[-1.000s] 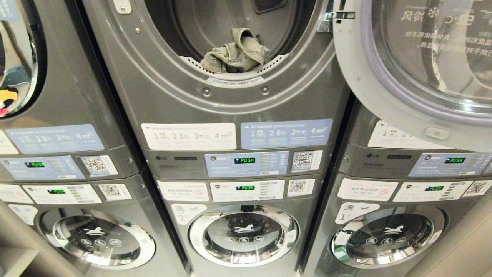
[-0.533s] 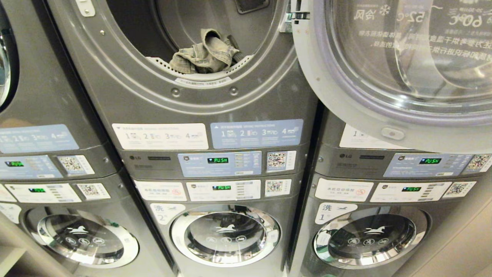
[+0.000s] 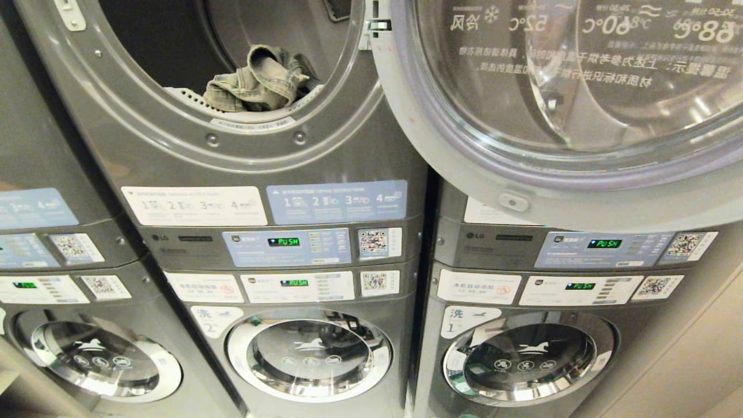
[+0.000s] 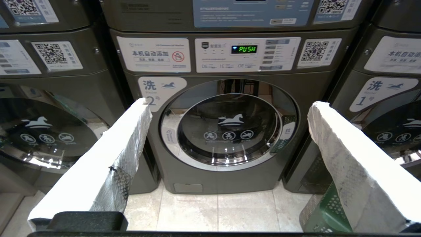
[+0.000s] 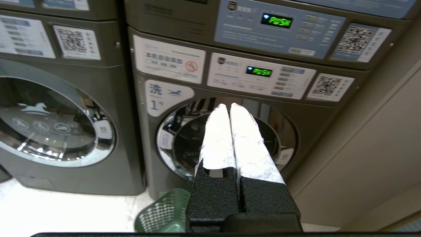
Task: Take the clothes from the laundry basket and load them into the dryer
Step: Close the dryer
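Whole view sliding left against a second ago — camera turning, machines staying put. Garment already at the lip of the open dryer, door swung wide. Left gripper spread and empty, right gripper pressed together on nothing, both low before the washers. Green basket on the floor by the right one. Risks: garment slipping back out over the lip — or an arm clipping that door.
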Available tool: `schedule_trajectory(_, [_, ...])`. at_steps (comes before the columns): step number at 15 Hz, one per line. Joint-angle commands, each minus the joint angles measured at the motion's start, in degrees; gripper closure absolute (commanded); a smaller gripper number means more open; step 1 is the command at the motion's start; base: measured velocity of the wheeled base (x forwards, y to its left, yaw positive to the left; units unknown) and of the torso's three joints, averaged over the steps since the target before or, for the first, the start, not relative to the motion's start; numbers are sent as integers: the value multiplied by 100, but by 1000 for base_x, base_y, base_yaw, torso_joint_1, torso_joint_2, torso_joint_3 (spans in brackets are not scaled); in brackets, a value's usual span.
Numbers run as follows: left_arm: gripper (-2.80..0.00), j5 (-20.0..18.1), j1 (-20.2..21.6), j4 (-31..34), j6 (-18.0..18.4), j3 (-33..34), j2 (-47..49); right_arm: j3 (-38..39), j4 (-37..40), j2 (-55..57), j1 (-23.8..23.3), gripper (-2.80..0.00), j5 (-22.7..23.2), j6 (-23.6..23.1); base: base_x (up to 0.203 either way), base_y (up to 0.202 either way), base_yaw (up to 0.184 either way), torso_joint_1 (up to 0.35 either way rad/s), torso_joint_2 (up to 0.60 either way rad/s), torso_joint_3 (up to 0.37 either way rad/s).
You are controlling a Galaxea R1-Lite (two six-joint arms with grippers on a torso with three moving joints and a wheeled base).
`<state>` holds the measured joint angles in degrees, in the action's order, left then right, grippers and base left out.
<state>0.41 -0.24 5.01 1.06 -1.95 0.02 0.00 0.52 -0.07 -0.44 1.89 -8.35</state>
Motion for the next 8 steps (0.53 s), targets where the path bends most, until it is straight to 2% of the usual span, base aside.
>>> schedule_trajectory(1, [-280, 3, -2, 0, -8, 2, -2, 0, 0, 7, 0, 0, 4, 0, 0, -191, -1, 2, 2, 6])
schedule_trajectory(4, [-280, 3, -2, 0, 26, 2, -2, 0, 0, 7, 0, 0, 4, 18, 0, -158, 2, -1, 0, 1])
schedule_trajectory(8, [-280, 3, -2, 0, 4, 2, -10, 0, 0, 7, 0, 0, 13, 9, 0, -12, 0, 1, 2, 0])
